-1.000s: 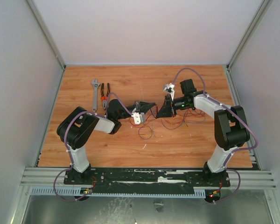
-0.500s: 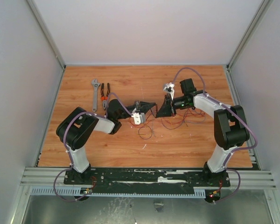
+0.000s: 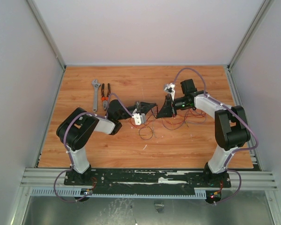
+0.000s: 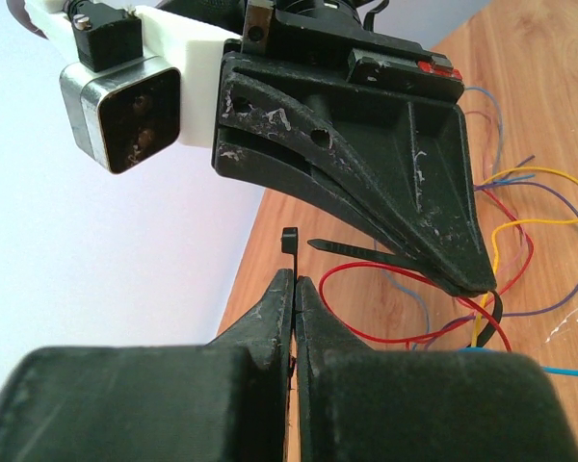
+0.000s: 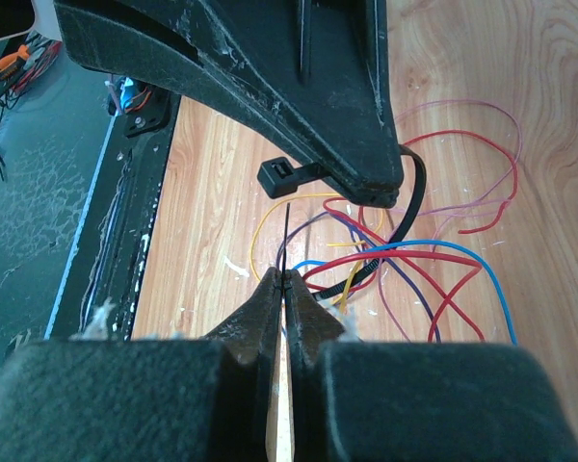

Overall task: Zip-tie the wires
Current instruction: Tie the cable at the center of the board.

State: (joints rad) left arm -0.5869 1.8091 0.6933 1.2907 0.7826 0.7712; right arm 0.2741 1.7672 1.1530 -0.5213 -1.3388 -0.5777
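Two grippers, one zip tie, over the wires

The left gripper (image 4: 295, 279) is clamped on the zip tie (image 5: 411, 207) just below its head. The right gripper (image 5: 281, 279) is clamped on the thin tail, whose tip is just beside the head. The strip curves down among the wires (image 5: 433, 252) on the wooden table (image 3: 131, 79).

2 arms folded inward, gripper tips almost meeting between them.

The left arm (image 3: 84, 129) rises from its base, bends sharply at the elbow and runs its forearm to the right. The right arm (image 3: 229, 126) mirrors it, with its forearm running left. The left gripper (image 3: 153, 106) and the right gripper (image 3: 160, 112) point at each other with their tips near but apart. In each wrist view the 2 fingers (image 4: 275, 308) lie pressed flat together, jaws shut, while the opposite gripper fills the upper frame with its tip angled downward.
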